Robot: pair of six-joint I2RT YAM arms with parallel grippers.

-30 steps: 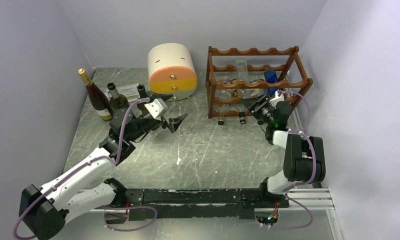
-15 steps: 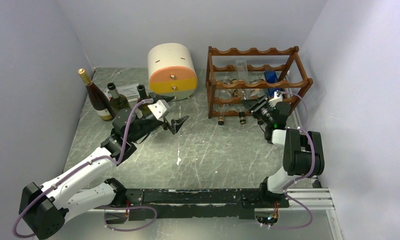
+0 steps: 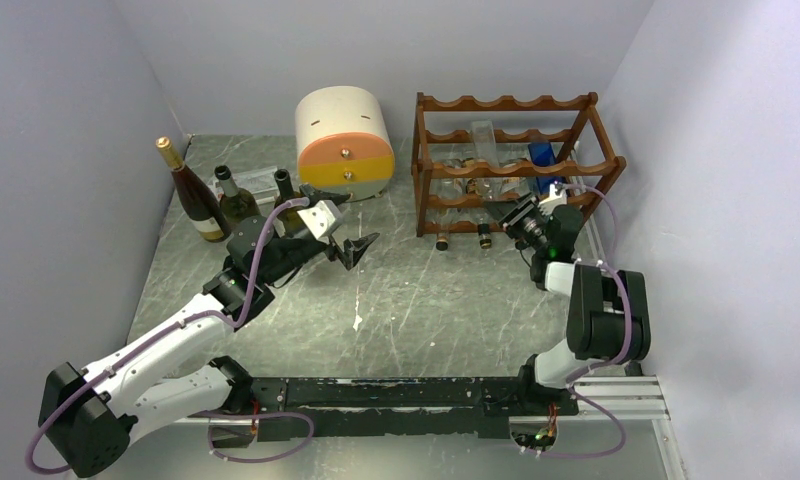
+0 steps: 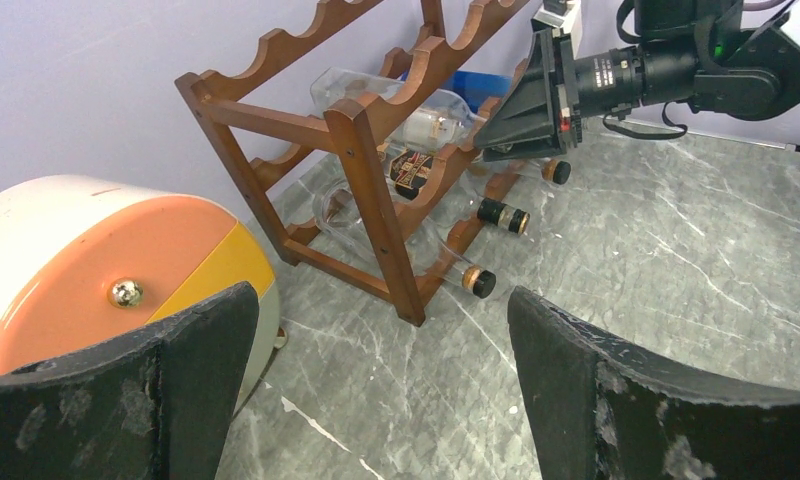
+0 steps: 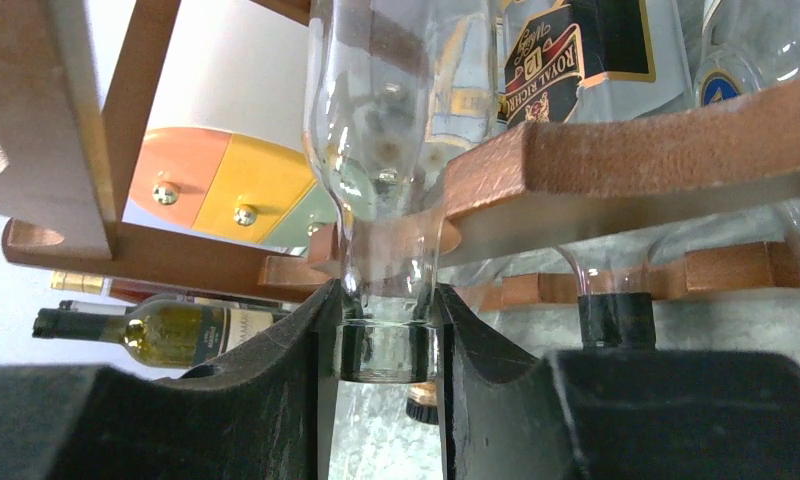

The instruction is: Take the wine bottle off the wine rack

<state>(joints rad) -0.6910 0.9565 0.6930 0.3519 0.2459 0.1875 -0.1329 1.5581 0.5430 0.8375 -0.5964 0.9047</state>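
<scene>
The dark reddish-brown wine rack (image 3: 521, 170) stands at the back right, also seen in the left wrist view (image 4: 376, 190) and close up in the right wrist view (image 5: 626, 160). A clear glass wine bottle (image 5: 386, 150) lies in the rack with its neck pointing out. My right gripper (image 5: 386, 345) (image 3: 521, 213) is shut on the lip of that neck, both black fingers pressed against the glass. My left gripper (image 3: 354, 245) (image 4: 381, 295) hangs open over the table's middle-left, facing the rack, with nothing between its fingers.
A cream-and-orange drawer unit (image 3: 344, 145) sits left of the rack. Three bottles (image 3: 191, 195) stand at the back left. More bottles lie in the rack, their corked necks (image 4: 476, 280) sticking out low at the front. Walls close in on the left, back and right.
My right gripper's fingers have closed onto the clear bottle's neck. My left gripper shifted only slightly.
</scene>
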